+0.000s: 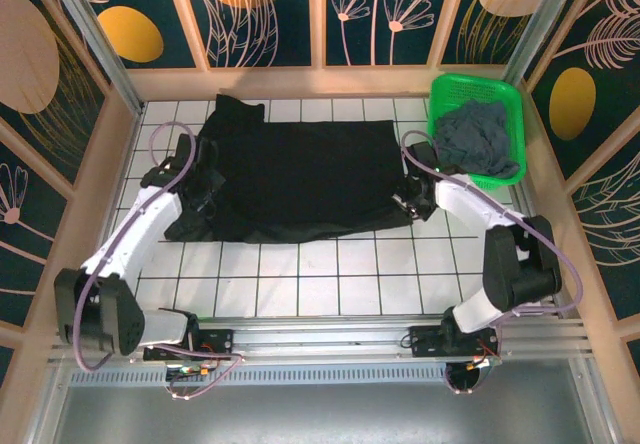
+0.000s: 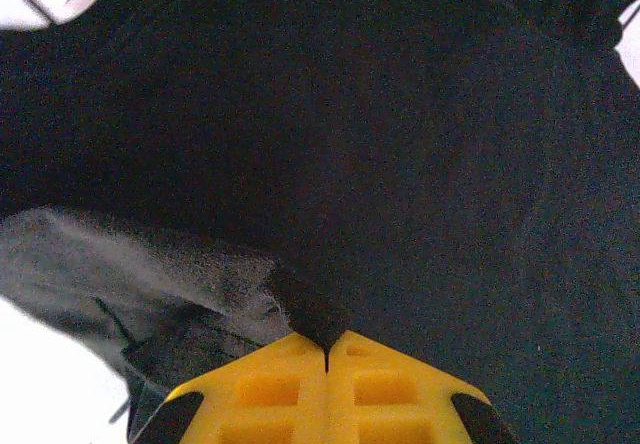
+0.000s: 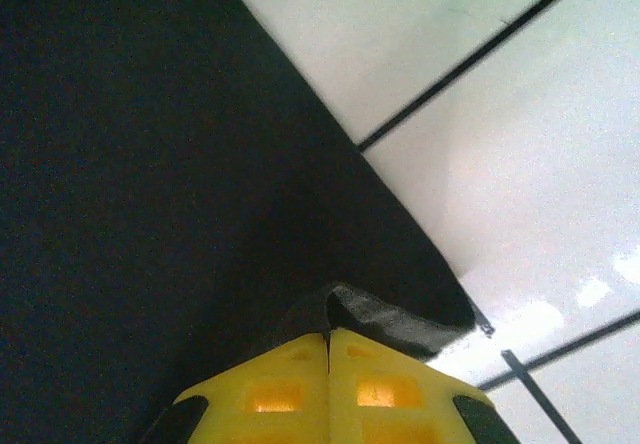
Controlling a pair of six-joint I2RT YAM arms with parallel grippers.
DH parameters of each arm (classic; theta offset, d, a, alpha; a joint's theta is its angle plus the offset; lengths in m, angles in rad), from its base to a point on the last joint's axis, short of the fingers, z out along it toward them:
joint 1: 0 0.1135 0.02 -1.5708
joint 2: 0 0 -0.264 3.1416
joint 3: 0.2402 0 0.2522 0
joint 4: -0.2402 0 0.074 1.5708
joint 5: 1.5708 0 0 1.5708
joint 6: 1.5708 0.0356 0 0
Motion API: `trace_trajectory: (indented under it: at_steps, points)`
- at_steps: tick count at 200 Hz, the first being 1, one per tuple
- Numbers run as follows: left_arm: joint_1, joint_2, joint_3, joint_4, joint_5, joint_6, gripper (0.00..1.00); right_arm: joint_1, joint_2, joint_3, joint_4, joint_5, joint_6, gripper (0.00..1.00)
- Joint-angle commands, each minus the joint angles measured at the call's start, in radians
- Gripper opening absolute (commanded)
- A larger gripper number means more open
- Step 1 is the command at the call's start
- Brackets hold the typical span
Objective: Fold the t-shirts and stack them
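Top external first: what's laid out? (desk)

White tiled table point(image 1: 300, 286), with the black t-shirt point(image 1: 300, 174) spread nearly flat across its far half and a flap sticking out at the far left. The near hem looks rumpled towards my left. (me)

And the second one? (desk)

The grey-blue t-shirt point(image 1: 478, 139) is bunched, unfolded, in the green basket point(image 1: 478, 80) at the far right corner, just beside the black one's right edge. (me)

Grippers? (desk)

Both are at the shirt's sides, only the right one low. On the left wrist view, the left gripper point(image 2: 327, 352) is clamped on a small peak of black cloth, with paler, greyer cloth bunched to its left. On the right wrist view, the right gripper point(image 3: 328, 339) is pinching the shirt's edge where it curls up off the table. (me)

What worries you? (desk)

I read this as the start of the first fold, so nearly everything is ahead of us. The right pinch is thin and sits right at the edge, so a quick lift could pull it free and drop that side. On the left I can't tell how many layers I'm holding. If it's only the top one, the shirt would peel apart rather than fold. And if my two arms travel unevenly, the cloth would skew or drag towards the basket. (me)
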Motion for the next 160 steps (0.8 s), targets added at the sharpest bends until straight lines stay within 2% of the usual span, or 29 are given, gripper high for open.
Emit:
trace_trajectory:
  at_steps: [1, 87, 130, 160]
  points:
    - [0.034, 0.062, 0.069, 0.045, -0.039, 0.096, 0.00, -0.007, 0.056, 0.065, -0.021, 0.005, -0.020, 0.00]
    - [0.099, 0.253, 0.184, 0.072, -0.096, 0.192, 0.00, -0.026, 0.191, 0.178, -0.037, 0.083, -0.023, 0.00]
    - [0.113, 0.272, 0.185, 0.050, -0.182, 0.210, 0.00, -0.045, 0.208, 0.202, -0.041, 0.102, -0.014, 0.00]
    - [0.125, 0.274, 0.149, 0.061, -0.202, 0.223, 0.00, -0.050, 0.224, 0.218, -0.039, 0.103, -0.020, 0.00]
